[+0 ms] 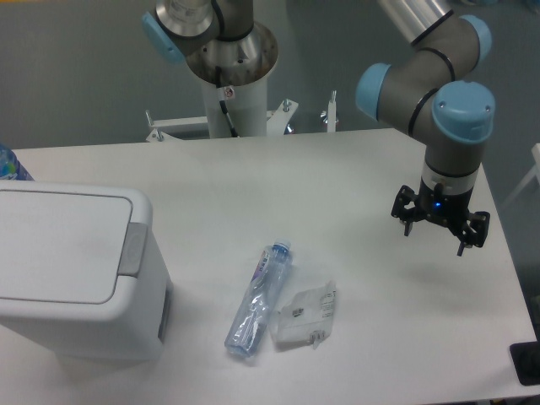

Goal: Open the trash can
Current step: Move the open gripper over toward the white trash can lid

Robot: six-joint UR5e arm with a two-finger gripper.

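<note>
We see the trash can [76, 274] at the lower left of the frame, lid down, our gripper [439, 229] well apart at the right, above the table [354, 169], fingers spread and holding nothing, crushed bottle [257, 299] and clear packet [305, 314] lying between them

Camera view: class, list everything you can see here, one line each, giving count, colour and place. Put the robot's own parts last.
Bin: one, white with a grey tab, lid shut, left of the table.
Bottle: one, clear, crushed, blue cap, lying at the table's front centre.
Packet: one, clear, flat on the table just right of the bottle.
Blue thing: one, partly cut off at the left edge, behind the bin; cannot tell what it is.
Table: one, white, fills most of the view.
Arm: one, silver with light blue joints, upper right.
Pincer: one, black, fingers apart, above the table's right side, holding nothing.
</note>
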